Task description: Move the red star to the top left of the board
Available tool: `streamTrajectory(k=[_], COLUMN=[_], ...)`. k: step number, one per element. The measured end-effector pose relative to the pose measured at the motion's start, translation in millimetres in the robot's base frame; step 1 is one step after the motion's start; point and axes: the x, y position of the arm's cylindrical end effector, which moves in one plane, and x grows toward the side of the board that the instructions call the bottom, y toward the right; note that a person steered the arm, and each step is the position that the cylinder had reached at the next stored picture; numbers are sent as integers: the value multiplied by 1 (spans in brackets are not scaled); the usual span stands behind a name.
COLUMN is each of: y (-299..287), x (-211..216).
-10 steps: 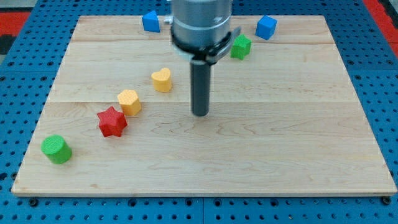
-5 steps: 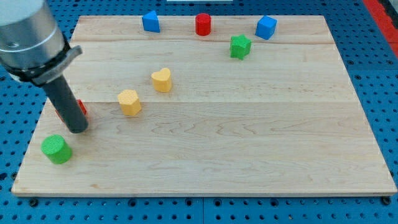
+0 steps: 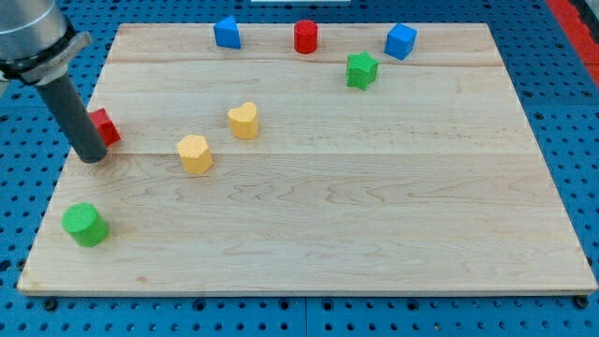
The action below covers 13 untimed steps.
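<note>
Two yellow blocks, two blue, two green, a red cylinder (image 3: 305, 36). My tip (image 3: 92, 155), no gripper, half hides the red star (image 3: 104, 126) just beside it.

No text, label, brand, number or sign could be read anywhere. The board (image 3: 309, 234) was bare wood, the blocks carried no markings, and the blue pegboard (image 3: 580, 140) around it showed only holes.
</note>
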Motion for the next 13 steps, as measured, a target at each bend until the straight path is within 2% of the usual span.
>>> streamTrajectory(k=[2, 3, 4, 6, 8, 10, 13], y=[-1, -6, -29, -42, -3, 0, 89], x=[-76, -37, -25, -84, -139, -107, -106])
